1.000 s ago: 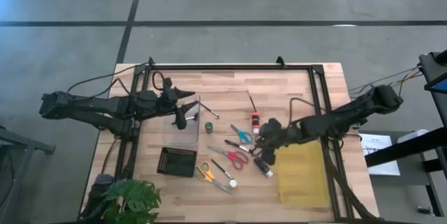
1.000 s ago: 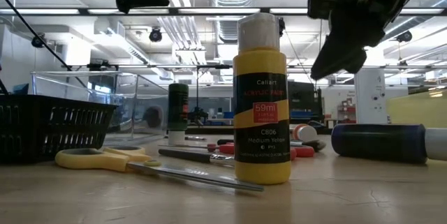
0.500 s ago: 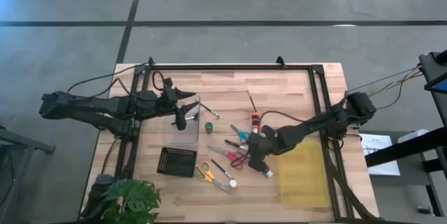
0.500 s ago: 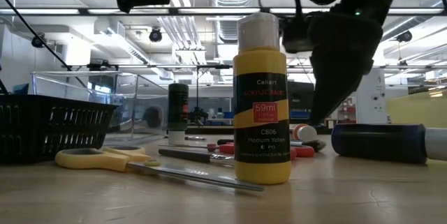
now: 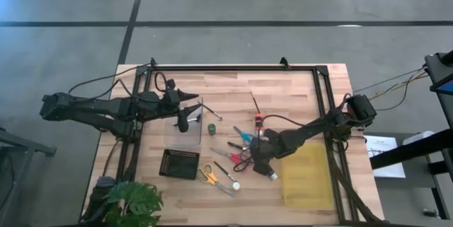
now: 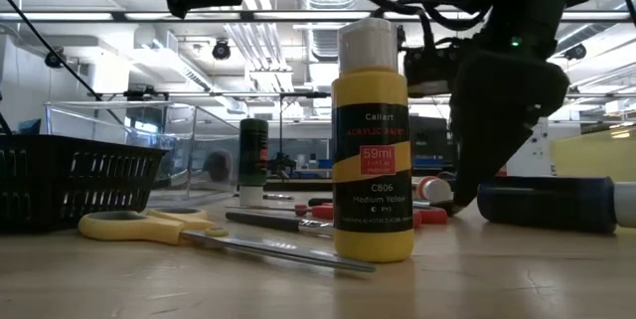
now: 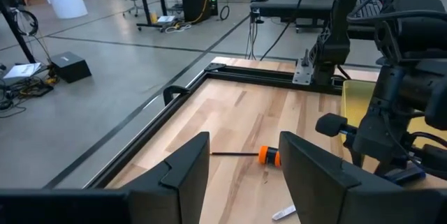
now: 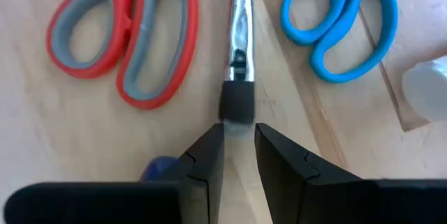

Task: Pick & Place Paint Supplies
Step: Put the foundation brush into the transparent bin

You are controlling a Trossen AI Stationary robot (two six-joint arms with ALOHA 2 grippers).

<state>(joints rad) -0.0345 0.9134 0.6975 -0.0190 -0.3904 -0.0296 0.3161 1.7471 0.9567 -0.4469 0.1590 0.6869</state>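
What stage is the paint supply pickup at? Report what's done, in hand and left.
Done: a brush is in the clear container; the yellow bin looks empty.
In hand: the right hand is low over a brush between the red scissors and blue scissors, fingers straddling its end, not yet gripped.
Left: scissors, brushes and paint bottles. The left hand waits above the clear container.

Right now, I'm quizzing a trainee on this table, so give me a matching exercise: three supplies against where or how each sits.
1. yellow paint bottle
2. dark blue bottle
3. brush

A. lying on its side
B. between the red scissors and the blue scissors
C. standing upright

Pairs: 1-C, 2-A, 3-B
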